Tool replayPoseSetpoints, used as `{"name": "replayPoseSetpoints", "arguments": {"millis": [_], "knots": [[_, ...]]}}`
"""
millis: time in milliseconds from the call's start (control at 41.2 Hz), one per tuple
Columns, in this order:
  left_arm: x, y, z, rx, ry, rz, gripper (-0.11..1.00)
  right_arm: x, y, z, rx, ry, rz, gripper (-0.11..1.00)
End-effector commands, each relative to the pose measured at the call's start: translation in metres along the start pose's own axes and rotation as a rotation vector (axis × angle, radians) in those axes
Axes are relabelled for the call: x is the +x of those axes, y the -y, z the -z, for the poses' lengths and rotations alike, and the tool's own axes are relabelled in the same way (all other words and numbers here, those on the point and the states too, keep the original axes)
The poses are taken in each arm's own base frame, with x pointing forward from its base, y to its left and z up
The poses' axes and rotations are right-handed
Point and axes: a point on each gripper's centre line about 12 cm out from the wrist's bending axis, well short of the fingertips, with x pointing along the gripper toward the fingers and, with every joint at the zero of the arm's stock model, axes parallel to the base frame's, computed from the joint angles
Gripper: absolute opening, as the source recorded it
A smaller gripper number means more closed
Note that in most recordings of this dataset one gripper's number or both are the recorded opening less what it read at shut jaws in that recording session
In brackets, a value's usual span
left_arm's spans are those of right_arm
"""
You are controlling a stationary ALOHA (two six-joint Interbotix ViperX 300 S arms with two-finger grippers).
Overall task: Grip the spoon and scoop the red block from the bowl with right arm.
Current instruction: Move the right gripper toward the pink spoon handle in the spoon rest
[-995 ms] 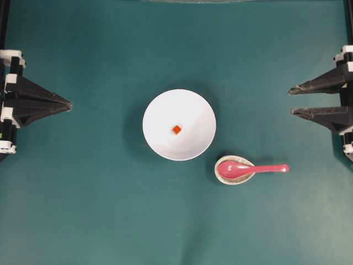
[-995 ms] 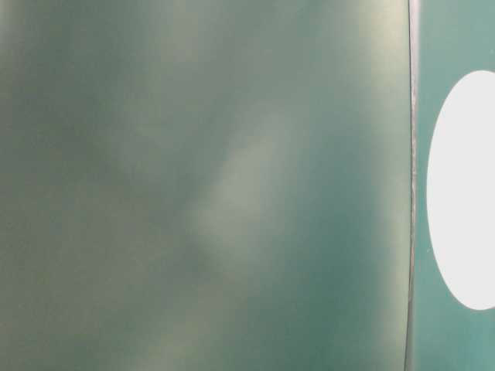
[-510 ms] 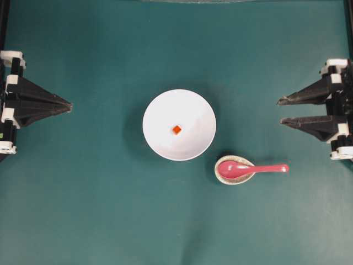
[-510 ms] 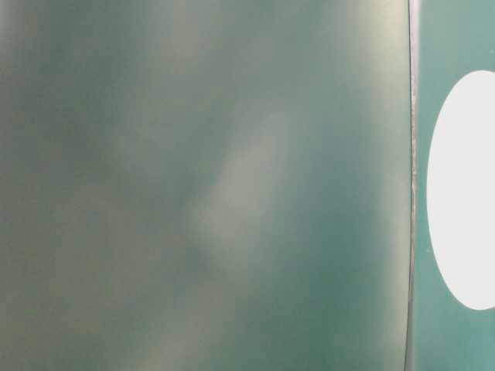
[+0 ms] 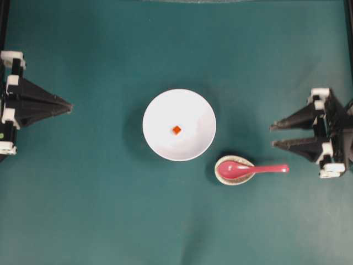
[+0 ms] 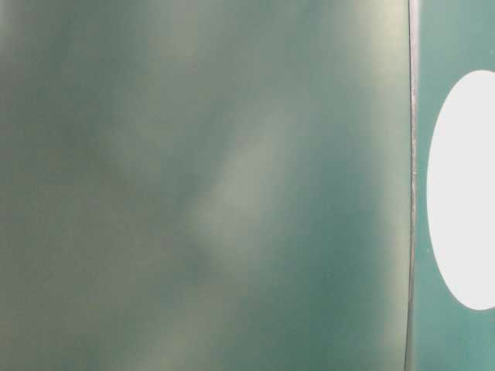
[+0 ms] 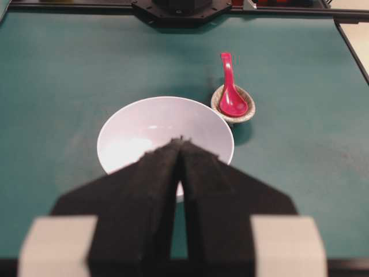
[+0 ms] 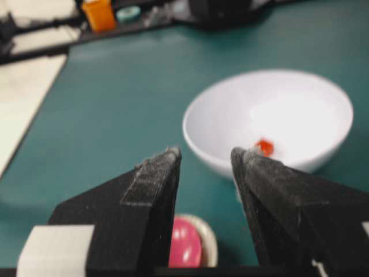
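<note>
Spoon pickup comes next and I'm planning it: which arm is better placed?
Right. The right gripper is open, just above the spoon handle's end in the overhead view. The left gripper is shut, beyond the bowl.

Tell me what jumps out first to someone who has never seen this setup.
The white bowl at the middle of the green table, with a tiny red block inside. Just beside it, toward the right arm, a pink spoon rests its scoop in a small speckled dish. The right gripper stands open nearby.
</note>
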Motion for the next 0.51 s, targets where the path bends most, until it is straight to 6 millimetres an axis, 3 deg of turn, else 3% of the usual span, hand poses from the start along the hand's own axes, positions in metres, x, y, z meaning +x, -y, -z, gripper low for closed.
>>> {"name": "replayPoseSetpoints", "arguments": {"millis": [0,485], "knots": [[0.001,0.0,-0.009,0.005,0.015,0.0,0.0,0.002,-0.004,0.006,0.006,0.009,0.005,0.48],[0.001,0.0,-0.009,0.014,0.017,0.0,0.0,0.012,-0.016,0.05,-0.034,-0.09,0.061,0.48]]}}
